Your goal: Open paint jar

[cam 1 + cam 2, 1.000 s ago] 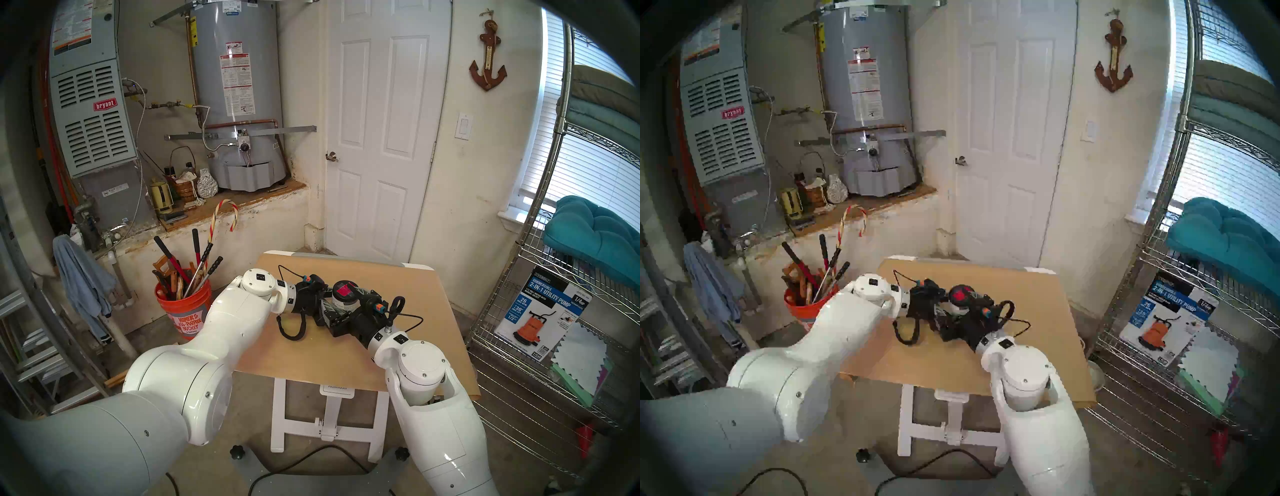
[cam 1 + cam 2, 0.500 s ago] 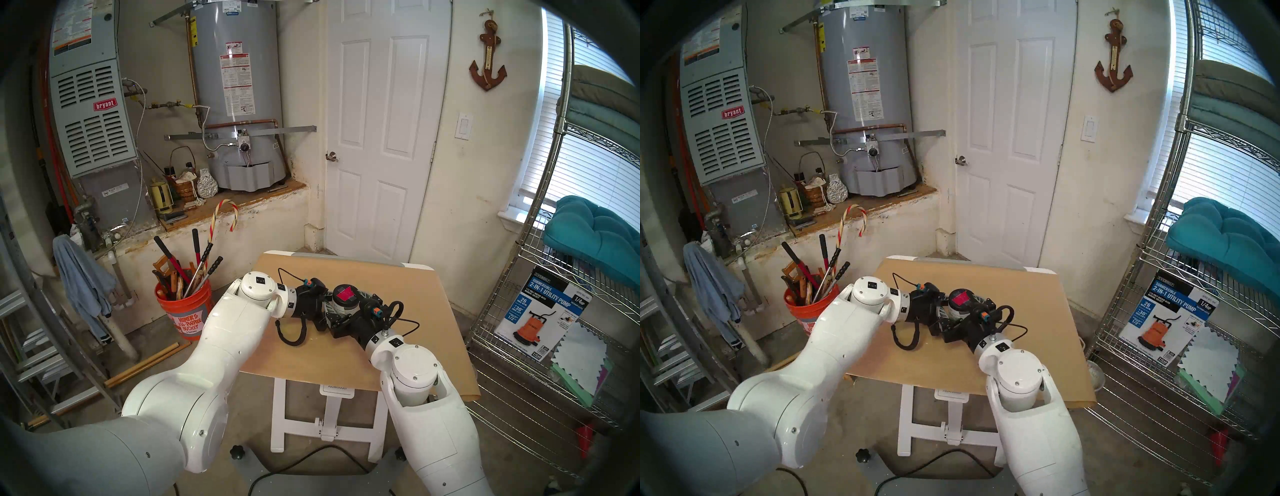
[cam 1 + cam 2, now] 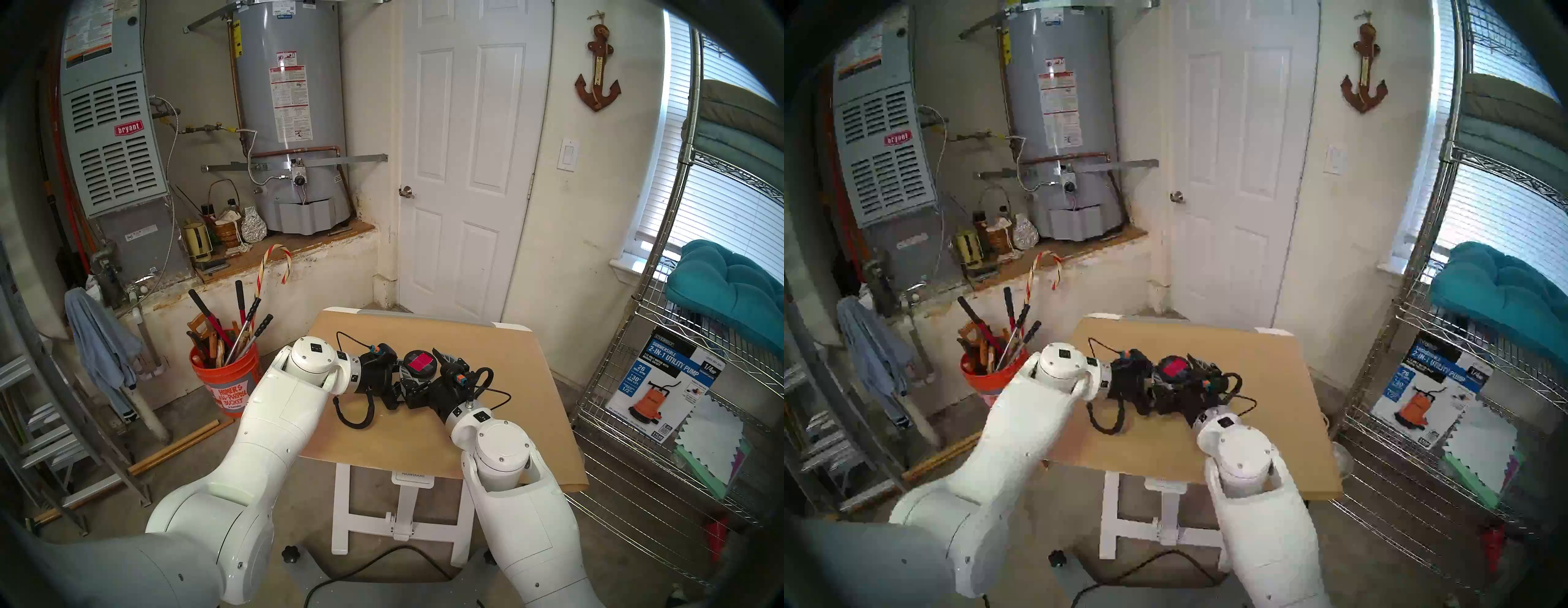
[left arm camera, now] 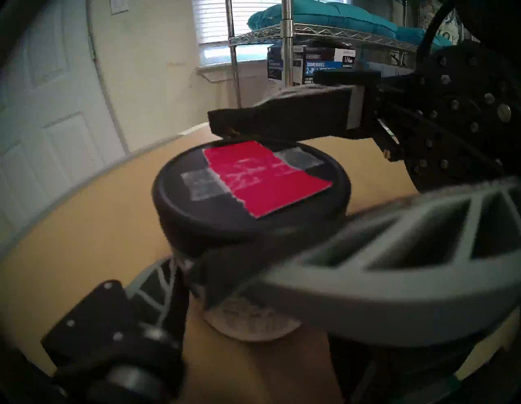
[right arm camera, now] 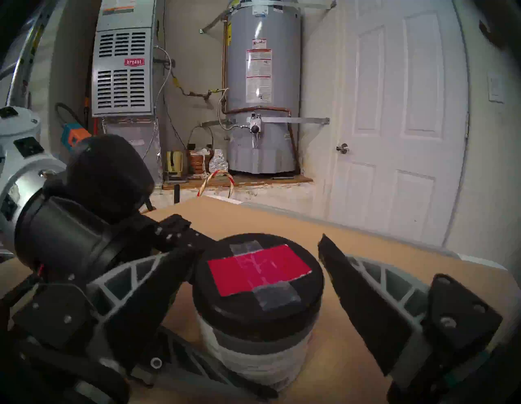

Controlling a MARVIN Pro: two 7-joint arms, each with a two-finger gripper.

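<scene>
A small white folding surface (image 3: 515, 327) is covered by a sheet of tan paper (image 3: 500, 361); the jar (image 5: 259, 355) rests on the paper.

The desk (image 3: 500, 352) is viewed steeply from above by both head cameras, facing the door (image 3: 471, 161). The paint jar (image 4: 251, 197) is seen close up by both wrist cameras: leftward-mounted toward the wire shelf (image 4: 284, 36), rightward-mounted toward the water heater (image 5: 262, 84).

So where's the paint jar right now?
In the head view the paint jar sits mid-table, the left pincer shut on its body, the right pincer open around its black lid.
</scene>
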